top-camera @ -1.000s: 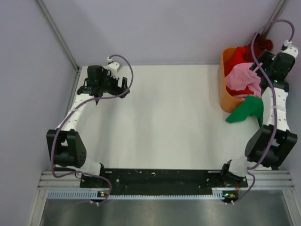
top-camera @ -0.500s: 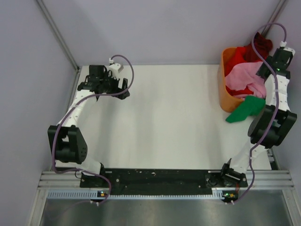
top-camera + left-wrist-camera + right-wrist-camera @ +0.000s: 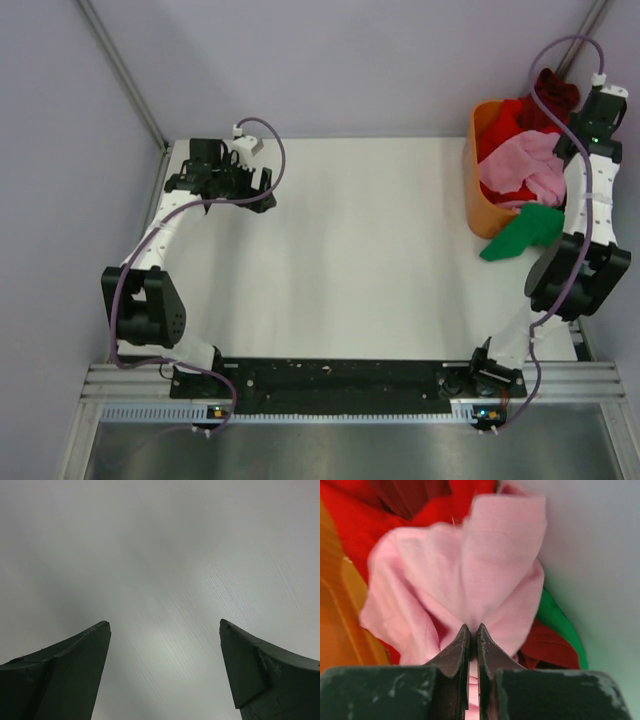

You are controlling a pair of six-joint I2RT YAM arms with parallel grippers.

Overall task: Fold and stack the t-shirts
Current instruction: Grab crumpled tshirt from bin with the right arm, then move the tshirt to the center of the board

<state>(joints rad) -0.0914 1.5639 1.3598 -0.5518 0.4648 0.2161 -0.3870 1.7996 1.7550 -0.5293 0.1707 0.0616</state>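
The t-shirts lie heaped in an orange basket (image 3: 482,205) at the table's far right: a light pink t-shirt (image 3: 520,168) on top, a bright red one (image 3: 503,122) behind it, a dark maroon one (image 3: 556,93) at the back and a green one (image 3: 522,232) spilling over the near rim. My right gripper (image 3: 474,628) is shut on a bunched fold of the pink t-shirt (image 3: 470,575), which rises in a peak; red (image 3: 355,525) and green (image 3: 560,625) cloth show around it. My left gripper (image 3: 165,625) is open over bare table at the far left.
The white table top (image 3: 350,250) stretches between the two arms. Grey walls close in on the left, back and right, with the basket tight against the right wall. The left arm (image 3: 215,170) hovers near the far left corner.
The right gripper has closed on the pink t-shirt. The left arm shifted slightly early on, then held still.
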